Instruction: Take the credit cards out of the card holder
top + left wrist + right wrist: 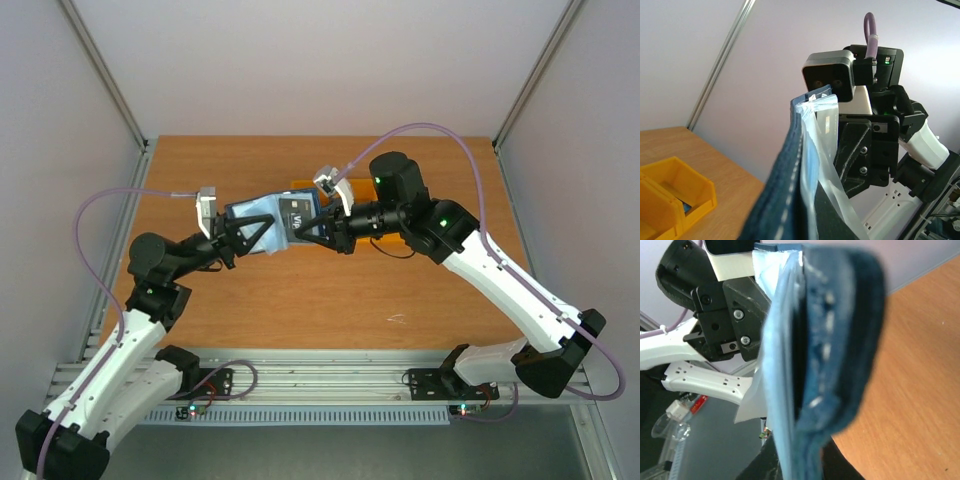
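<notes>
The dark navy card holder (262, 222) hangs open above the table's middle, held between both grippers. My left gripper (238, 236) is shut on its left end. My right gripper (312, 228) is shut on its right end, next to a black card (296, 213) sitting in a sleeve. The left wrist view shows the holder (782, 200) edge-on, with clear sleeves (832, 165) and the black card (827, 217). The right wrist view shows its navy outside (845, 340) and light blue inside (777, 390). No red card shows.
Orange bins (298, 186) stand on the wooden table (330, 300) behind the grippers. They also show in the left wrist view (670, 195), with something small and blue (685, 206) in one. Grey walls enclose the table.
</notes>
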Tool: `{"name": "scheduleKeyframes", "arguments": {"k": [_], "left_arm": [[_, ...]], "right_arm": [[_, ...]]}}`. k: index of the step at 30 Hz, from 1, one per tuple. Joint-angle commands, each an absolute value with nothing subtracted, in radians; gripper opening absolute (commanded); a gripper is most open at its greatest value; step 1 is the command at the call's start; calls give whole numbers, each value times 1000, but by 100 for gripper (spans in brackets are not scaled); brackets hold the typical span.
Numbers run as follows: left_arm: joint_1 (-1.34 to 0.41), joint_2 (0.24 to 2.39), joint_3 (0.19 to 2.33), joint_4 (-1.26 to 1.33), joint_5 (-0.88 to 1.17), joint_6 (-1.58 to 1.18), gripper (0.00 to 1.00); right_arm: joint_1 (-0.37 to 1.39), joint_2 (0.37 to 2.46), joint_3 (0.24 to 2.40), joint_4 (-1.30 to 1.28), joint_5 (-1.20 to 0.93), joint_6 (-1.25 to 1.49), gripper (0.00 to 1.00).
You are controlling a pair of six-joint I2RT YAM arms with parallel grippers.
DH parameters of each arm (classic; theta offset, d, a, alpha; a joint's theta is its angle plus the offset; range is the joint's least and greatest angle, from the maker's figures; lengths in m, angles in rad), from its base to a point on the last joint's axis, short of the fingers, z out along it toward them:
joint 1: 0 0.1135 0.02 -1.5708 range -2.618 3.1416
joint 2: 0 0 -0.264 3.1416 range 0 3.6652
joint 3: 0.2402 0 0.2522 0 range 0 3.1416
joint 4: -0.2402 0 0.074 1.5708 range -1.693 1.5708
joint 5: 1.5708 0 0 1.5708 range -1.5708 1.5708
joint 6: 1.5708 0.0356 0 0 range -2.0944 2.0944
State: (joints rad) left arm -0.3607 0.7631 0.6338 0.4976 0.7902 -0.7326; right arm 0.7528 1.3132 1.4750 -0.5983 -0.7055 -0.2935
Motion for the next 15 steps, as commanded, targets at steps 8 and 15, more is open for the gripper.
{"name": "scheduleKeyframes", "arguments": {"k": [8, 15], "left_arm": [[-335, 736, 667, 144, 301, -522, 38], [-316, 735, 664, -19, 34, -290, 50]], "right_arm": [[689, 1263, 1484, -654, -606, -238, 1], [689, 1352, 1578, -861, -315, -161, 1]]}}
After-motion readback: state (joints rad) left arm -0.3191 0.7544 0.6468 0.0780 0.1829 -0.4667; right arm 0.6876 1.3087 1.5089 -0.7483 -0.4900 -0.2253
